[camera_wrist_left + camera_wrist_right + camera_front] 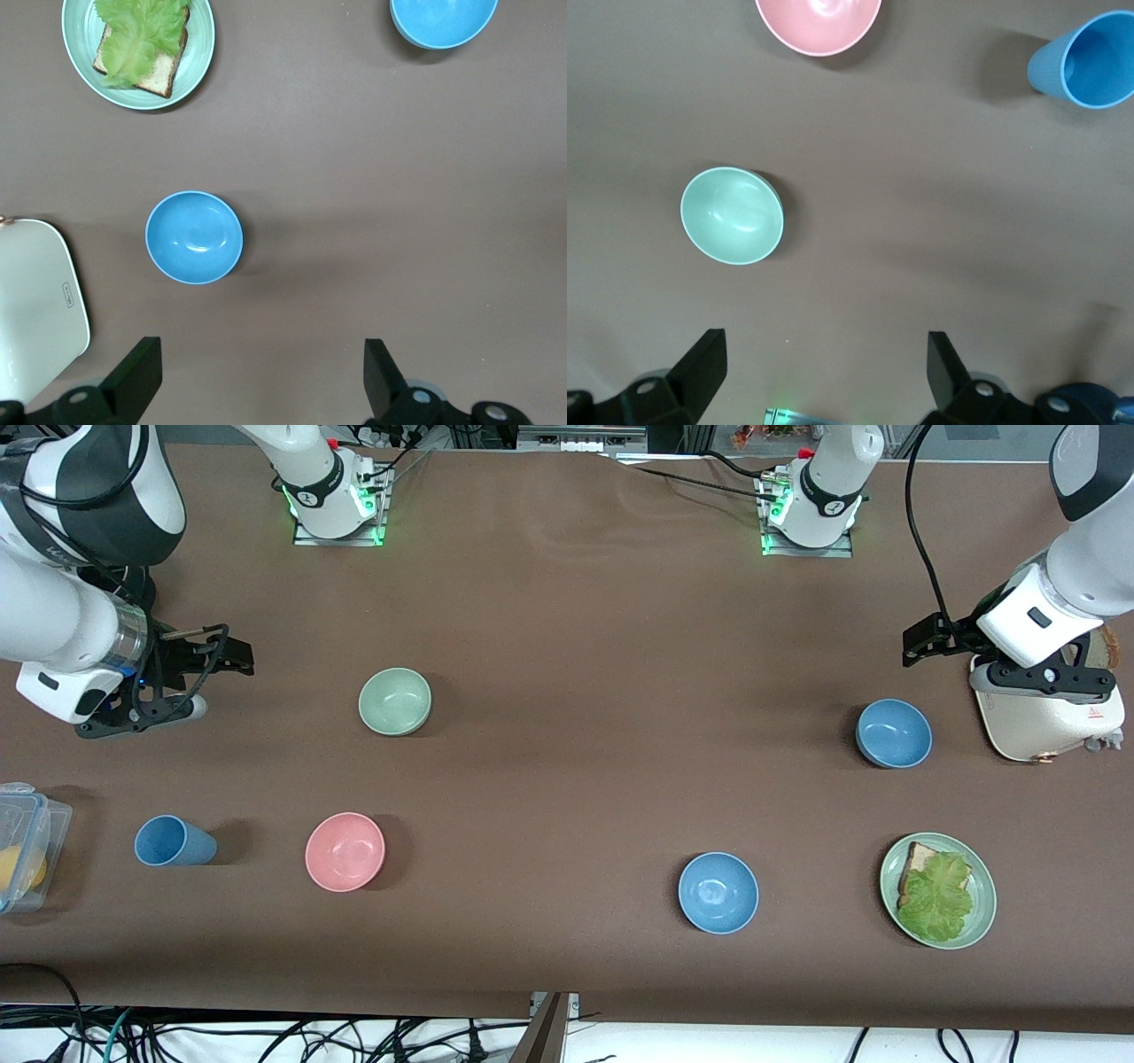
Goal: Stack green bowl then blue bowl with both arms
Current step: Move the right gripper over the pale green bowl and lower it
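Observation:
The pale green bowl (395, 701) (732, 215) sits upright and empty on the brown table, toward the right arm's end. My right gripper (232, 655) (824, 350) hangs open and empty over bare table beside it, apart from it. The muted blue bowl (894, 732) (194, 237) stands toward the left arm's end, next to a white toaster (1045, 722). Over the table by that toaster, my left gripper (917, 645) (261, 354) is open with nothing between its fingers.
Nearer the front camera are a brighter blue bowl (718, 892), a green plate (979, 921) with bread and lettuce, a pink bowl (345, 851) and a blue cup (174, 841). A clear lidded box (27, 850) sits at the right arm's table edge.

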You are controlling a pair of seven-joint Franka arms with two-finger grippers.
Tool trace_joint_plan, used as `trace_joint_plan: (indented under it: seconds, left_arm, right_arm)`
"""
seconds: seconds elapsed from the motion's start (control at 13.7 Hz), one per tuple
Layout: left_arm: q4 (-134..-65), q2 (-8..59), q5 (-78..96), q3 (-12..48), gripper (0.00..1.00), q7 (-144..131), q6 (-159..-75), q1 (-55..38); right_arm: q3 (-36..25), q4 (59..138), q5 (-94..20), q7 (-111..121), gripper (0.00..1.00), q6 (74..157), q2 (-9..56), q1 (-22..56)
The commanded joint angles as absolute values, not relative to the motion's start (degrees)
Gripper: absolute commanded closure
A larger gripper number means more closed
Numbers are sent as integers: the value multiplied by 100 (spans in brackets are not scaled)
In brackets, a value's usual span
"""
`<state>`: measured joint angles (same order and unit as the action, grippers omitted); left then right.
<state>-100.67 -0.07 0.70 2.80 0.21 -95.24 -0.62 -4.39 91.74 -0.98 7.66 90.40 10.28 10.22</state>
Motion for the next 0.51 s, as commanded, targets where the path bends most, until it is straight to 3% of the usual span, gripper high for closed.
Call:
trace_joint_plan:
  seconds: [0.0,0.15,0.44]
  left_arm:
    - [-9896,70,158,272,0,-35,-9387,-62]
    - [-9896,70,158,272,0,-35,-9387,-62]
    - [-9896,70,158,272,0,-35,-9387,-62]
  right_arm:
    - [-369,10086,-412,485,0,9674,450,958]
    - [-308,10825,-439,317,0,10368,133,975]
    - [-63,11581,-448,-332,0,11238,105,1011]
